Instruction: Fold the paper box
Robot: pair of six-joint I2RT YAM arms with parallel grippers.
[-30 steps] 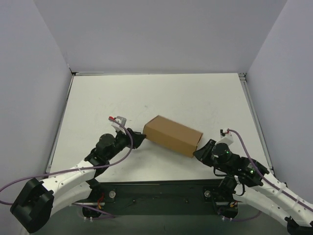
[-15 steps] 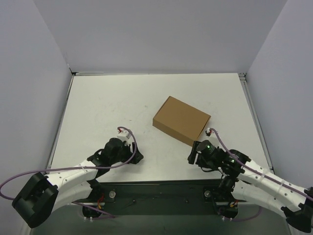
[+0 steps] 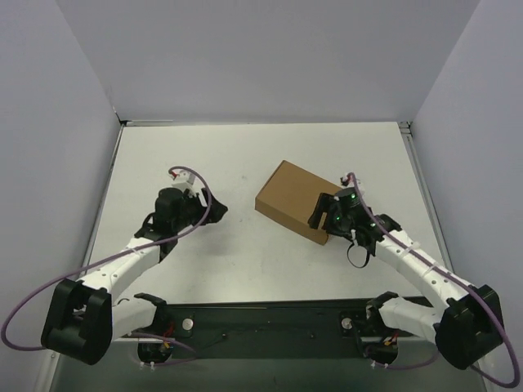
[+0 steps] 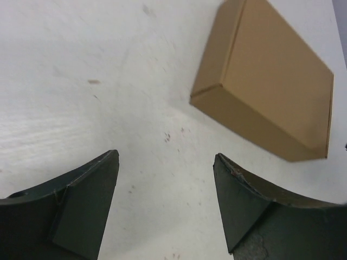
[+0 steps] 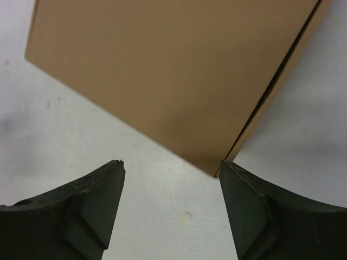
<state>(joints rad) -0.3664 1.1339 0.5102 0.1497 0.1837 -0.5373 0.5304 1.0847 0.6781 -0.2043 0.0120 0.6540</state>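
Two pairs of jaws, mine, and both stand spread wide with nothing between them. The paper box (image 3: 296, 198) lies flat on the table (image 3: 204, 155), right of the middle and nearer the right edge than the left, turned so its sides run at a slant to the table's edges. It looks like a closed, shallow carton to me, with its top face smooth and no flap standing up.

My left gripper (image 4: 165, 156) hangs over bare table well to the left of the box, its fingers pointed toward the box's nearest corner. I judge it is on the move there, out of the way yet within reach of that end.

My right gripper (image 5: 171, 162) sits just beside the box's near right corner, with only white table showing between its fingers. Whether a finger brushes the cardboard I cannot tell. Ahead of it a dark seam (image 5: 267, 91) runs along the right side where the top meets the wall. I take the open hands to mean the box holds its shape unaided, and that seam is what I would check.
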